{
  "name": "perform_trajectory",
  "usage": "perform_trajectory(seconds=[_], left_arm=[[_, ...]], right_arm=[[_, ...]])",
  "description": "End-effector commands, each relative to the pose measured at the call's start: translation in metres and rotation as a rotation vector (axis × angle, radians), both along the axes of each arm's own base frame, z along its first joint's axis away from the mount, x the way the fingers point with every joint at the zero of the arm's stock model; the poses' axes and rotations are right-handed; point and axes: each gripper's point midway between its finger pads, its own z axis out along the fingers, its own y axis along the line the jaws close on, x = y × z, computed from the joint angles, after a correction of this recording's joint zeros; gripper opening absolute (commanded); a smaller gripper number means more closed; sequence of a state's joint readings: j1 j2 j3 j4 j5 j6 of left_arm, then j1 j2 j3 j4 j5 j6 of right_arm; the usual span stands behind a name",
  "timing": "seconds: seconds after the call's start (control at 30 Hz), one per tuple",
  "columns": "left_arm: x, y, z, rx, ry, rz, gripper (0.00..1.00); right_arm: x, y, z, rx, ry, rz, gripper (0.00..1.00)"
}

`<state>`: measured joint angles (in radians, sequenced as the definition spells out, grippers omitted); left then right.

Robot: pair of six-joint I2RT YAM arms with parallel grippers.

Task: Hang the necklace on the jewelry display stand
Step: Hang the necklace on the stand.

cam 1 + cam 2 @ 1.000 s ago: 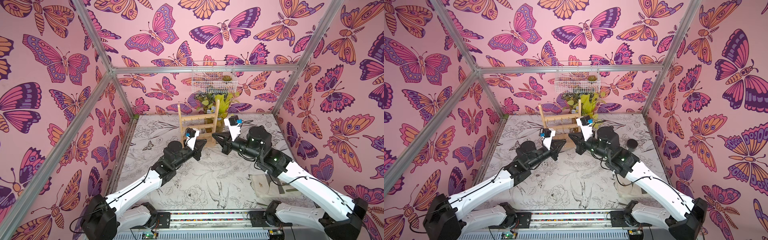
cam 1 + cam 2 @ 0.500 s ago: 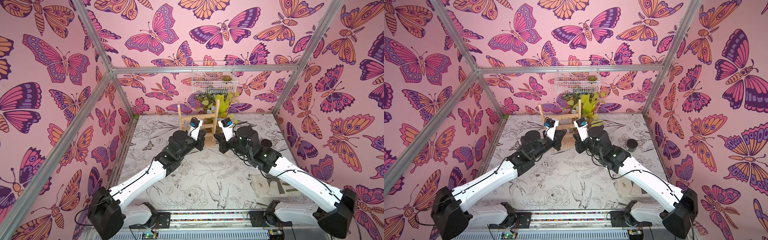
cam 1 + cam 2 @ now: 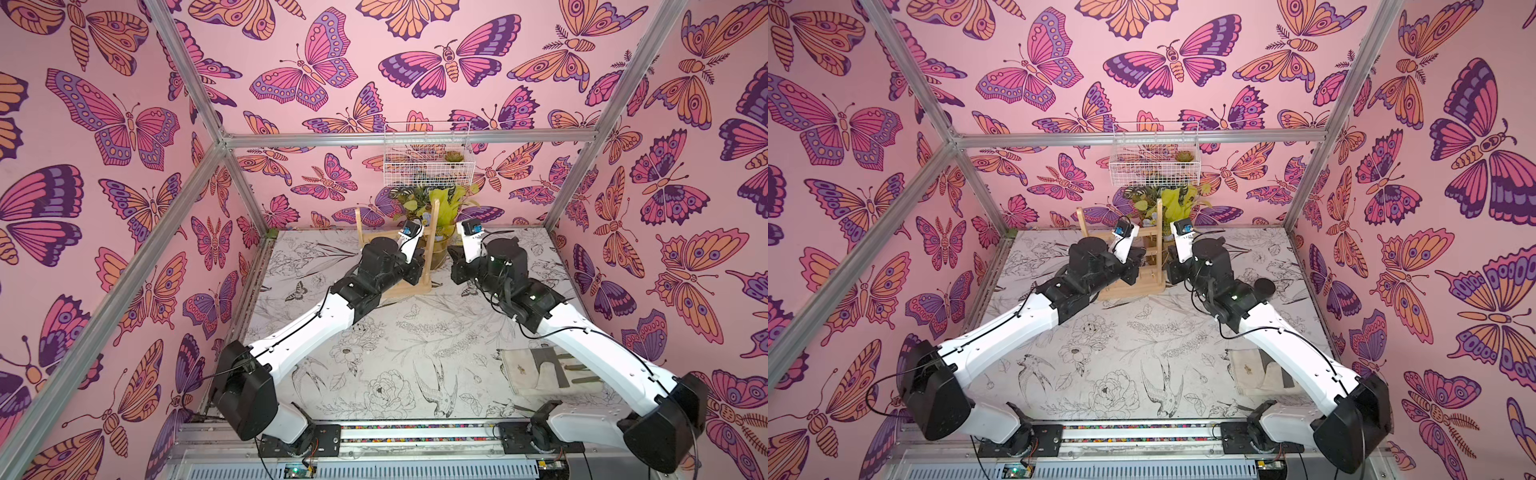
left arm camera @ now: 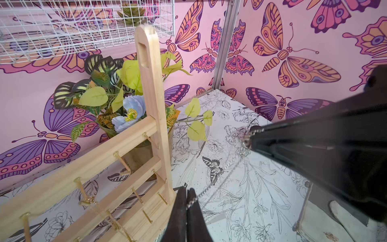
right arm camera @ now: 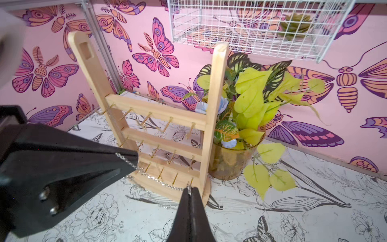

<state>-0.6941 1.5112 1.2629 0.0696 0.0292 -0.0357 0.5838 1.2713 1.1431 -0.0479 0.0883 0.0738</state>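
The jewelry display stand (image 3: 434,224) (image 3: 1158,232) is a pale wooden rack with gold hooks, standing at the back of the table. A thin silvery chain, the necklace (image 4: 209,187) (image 5: 161,181), is stretched in the air between my two grippers, just in front of the stand's upper part. My left gripper (image 4: 187,191) (image 3: 417,266) is shut on one end, close to the stand's right post (image 4: 150,83). My right gripper (image 5: 190,189) (image 3: 455,266) is shut on the other end, about level with the top crossbar. The chain touches no hook.
A fine gold chain (image 4: 98,207) hangs from a hook on the stand's top crossbar. A potted plant (image 5: 240,125) stands right behind the stand, under a white wire basket (image 3: 428,166) on the back wall. A folded cloth (image 3: 548,370) lies at the front right.
Both arms have moved away from the table's middle towards the stand, wrists tilting up. The grippers stayed shut, with the chain between them.
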Motion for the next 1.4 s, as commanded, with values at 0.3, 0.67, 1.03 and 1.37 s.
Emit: perform_trajectory(seconds=[0.3,0.67,1.03,1.37], left_arm=[[0.037,-0.008,-0.011,0.091,0.0,0.048,0.02],[0.067,0.005,-0.011,0.108,0.009,0.096,0.02],[0.084,0.011,-0.026,0.113,0.051,0.12,0.03],[0.082,0.009,-0.031,0.119,0.076,0.099,0.03]], right_arm=[[0.035,0.0,0.016,0.082,-0.063,0.028,0.0],[0.068,0.002,0.01,0.13,-0.054,0.033,0.0],[0.09,0.008,0.002,0.141,-0.032,0.048,0.0],[0.097,0.013,-0.023,0.13,0.021,0.057,0.0]])
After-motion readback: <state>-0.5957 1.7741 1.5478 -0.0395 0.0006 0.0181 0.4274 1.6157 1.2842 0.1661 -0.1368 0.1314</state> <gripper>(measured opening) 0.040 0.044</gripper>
